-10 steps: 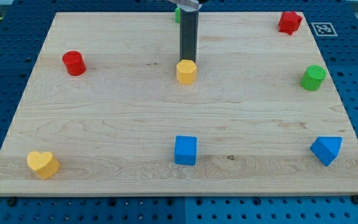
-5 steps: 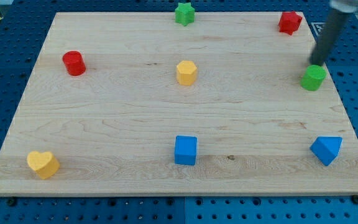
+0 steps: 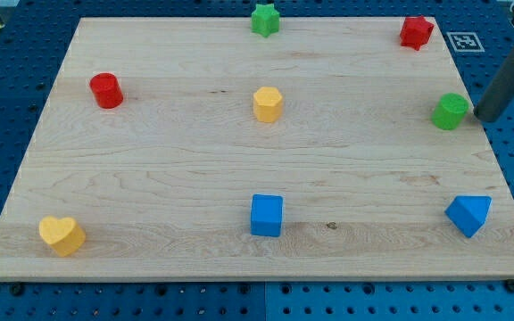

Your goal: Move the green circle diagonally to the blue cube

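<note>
The green circle stands near the board's right edge, in the upper half. The blue cube sits at the bottom middle of the board, far down and to the left of the circle. My tip is just to the right of the green circle, close to it with a small gap, at the board's right edge. The rod leans up toward the view's top right corner.
Wooden board on a blue pegboard. Also on it: a yellow hexagon at centre top, a red cylinder at left, a green star at top, a red block at top right, a blue triangular block at bottom right, a yellow heart at bottom left.
My tip went from behind the yellow hexagon across to the green circle, then from above the circle round to its right side. No block has moved.
</note>
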Tool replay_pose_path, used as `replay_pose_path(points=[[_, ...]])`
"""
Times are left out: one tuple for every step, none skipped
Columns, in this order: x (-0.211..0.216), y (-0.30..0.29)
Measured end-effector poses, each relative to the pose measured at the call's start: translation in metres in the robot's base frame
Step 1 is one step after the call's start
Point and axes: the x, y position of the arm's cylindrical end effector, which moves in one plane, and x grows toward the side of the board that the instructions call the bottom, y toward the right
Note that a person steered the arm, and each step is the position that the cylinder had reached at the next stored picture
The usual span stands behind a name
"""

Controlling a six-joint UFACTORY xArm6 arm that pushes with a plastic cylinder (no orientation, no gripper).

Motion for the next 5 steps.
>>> replay_pose_path(points=[[-0.002,-0.015],[-0.002,-0.023],[-0.002,-0.035],[-0.002,-0.056],[-0.002,-0.076]])
